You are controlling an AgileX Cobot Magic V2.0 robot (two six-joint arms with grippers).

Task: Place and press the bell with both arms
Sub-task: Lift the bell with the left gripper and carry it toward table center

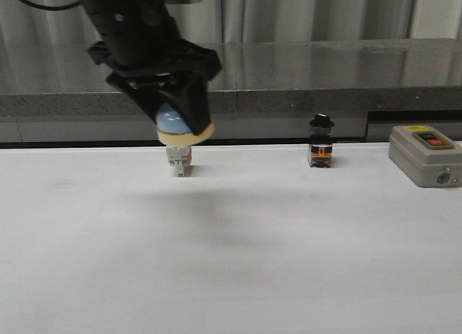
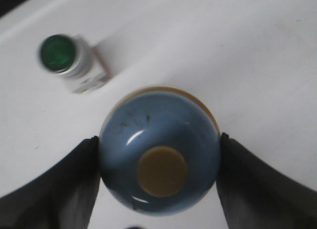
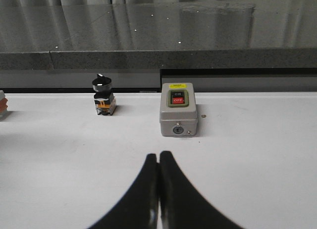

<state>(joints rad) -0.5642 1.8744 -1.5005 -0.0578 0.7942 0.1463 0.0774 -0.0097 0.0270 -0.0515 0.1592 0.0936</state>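
The bell, with a glossy light-blue dome and cream base, hangs in my left gripper well above the white table, at the back left. In the left wrist view the bell fills the gap between the two black fingers, which press on both sides of its dome; its cream knob faces the camera. My left gripper is shut on it. My right gripper is shut and empty, well above the table; it does not show in the front view.
A green-capped white push-button switch stands just behind and below the held bell, also in the left wrist view. A black knob switch stands mid-back. A grey box with red and black buttons sits far right, ahead of my right gripper.
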